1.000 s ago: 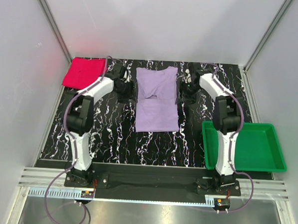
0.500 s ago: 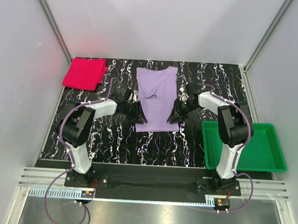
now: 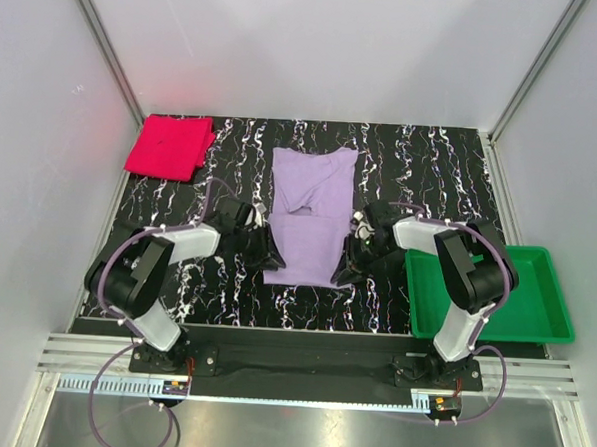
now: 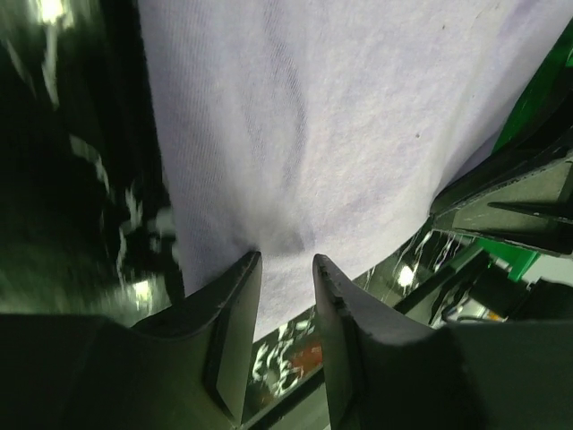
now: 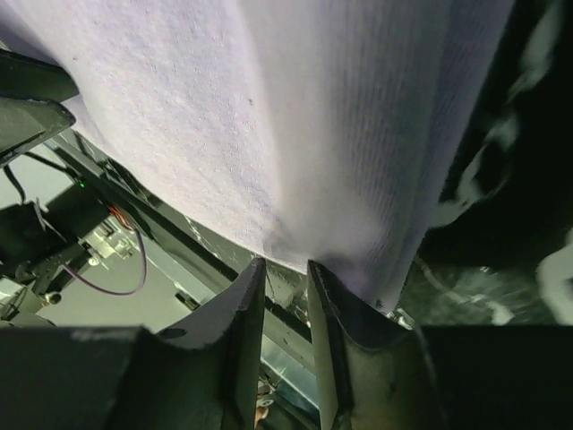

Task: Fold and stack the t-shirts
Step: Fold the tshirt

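The lavender t-shirt (image 3: 309,219) lies partly folded, long and narrow, at centre; the pink-red t-shirt (image 3: 168,147) sits folded square, far left, well apart.

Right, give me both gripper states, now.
Left gripper: partly open over the purple shirt, at its near edge.
Right gripper: slightly open at the same shirt's near edge.

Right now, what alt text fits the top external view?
A lavender t-shirt lies in the middle, the left pincer and right pincer at its near corners. A folded pink-red t-shirt sits far left, a green tray near right.
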You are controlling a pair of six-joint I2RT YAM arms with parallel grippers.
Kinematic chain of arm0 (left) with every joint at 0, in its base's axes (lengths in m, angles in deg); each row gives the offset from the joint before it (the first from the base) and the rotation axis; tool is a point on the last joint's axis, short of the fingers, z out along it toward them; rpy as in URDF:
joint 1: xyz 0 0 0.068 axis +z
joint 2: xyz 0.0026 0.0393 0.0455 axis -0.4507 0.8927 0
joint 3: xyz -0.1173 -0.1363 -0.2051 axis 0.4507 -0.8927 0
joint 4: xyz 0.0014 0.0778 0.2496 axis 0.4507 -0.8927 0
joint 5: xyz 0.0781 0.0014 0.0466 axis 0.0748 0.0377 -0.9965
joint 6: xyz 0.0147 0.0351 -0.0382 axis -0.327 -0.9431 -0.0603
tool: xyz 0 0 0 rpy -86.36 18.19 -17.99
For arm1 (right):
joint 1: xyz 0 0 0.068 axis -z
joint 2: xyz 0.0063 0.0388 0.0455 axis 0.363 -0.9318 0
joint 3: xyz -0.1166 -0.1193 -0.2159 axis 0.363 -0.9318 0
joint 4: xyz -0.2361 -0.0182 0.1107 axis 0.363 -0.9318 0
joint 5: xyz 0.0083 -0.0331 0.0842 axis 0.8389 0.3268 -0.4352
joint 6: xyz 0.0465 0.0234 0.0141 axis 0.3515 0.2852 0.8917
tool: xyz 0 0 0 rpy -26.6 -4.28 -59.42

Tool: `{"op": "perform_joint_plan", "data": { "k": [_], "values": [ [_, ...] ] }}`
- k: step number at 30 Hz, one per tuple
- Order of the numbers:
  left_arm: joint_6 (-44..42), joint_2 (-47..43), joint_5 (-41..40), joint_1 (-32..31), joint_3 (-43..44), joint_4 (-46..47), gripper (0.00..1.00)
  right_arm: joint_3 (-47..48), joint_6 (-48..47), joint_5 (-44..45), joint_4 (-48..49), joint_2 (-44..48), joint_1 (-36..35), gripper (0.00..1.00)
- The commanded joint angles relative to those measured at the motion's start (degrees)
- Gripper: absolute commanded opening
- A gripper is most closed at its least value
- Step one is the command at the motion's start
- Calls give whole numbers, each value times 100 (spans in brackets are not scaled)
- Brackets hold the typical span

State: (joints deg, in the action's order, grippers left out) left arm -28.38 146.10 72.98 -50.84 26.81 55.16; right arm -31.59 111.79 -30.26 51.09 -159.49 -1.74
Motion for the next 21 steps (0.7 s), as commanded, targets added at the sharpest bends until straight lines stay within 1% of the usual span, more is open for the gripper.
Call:
{"op": "perform_joint_plan", "data": {
  "k": [1,3,4,5,6,7,8,9,11,12,13,15,16,18,19,20,21],
  "values": [
    [-208,-324,-623,-126,-608,-666,40,-328,102,541,83,309,-150,34],
    [-243,-606,-745,-161,-609,-963,44,-224,67,707,-84,590,-150,36],
    [-287,-877,-842,-196,-565,-1131,45,-154,23,778,-337,696,-158,37],
    [-314,-1045,-956,-205,-495,-1307,46,-22,-64,857,-487,915,-158,42],
    [-357,-1186,-1166,-222,-320,-1674,49,31,-109,979,-637,1030,-158,44],
    [-445,-1475,-1255,-223,-240,-1834,56,58,-135,1050,-873,1153,-158,48],
    [-472,-1626,-1325,-223,-161,-1975,59,41,-162,1103,-963,1424,-150,52],
    [-498,-1758,-1457,-231,-56,-2246,61,-3,-179,1156,-1042,1566,-158,59],
    [-551,-2188,-1545,-249,-11,-2511,66,-257,-136,1130,-1104,1960,-158,64],
    [-542,-2329,-1572,-240,-72,-2565,68,-363,-127,1104,-1087,2067,-150,68],
    [-534,-2452,-1581,-240,-125,-2600,69,-477,-118,1078,-973,2147,-150,69],
    [-481,-2699,-1450,-240,-326,-2504,69,-785,-92,1095,-841,2270,-150,71],
    [-385,-2743,-1371,-240,-562,-2391,69,-960,-74,1121,-658,2297,-150,71],
    [-218,-2814,-1126,-240,-871,-1934,69,-1119,13,1209,-437,2332,-150,71],
    [-8,-2814,-1072,-240,-1168,-1758,68,-1207,75,1227,-253,2262,-150,72],
    [116,-2822,-1002,-240,-1310,-1339,66,-1242,119,1262,-147,2227,-141,71],
    [378,-2831,-870,-240,-1451,-1117,66,-1277,163,1288,-42,2192,-141,70]
  ]
}}
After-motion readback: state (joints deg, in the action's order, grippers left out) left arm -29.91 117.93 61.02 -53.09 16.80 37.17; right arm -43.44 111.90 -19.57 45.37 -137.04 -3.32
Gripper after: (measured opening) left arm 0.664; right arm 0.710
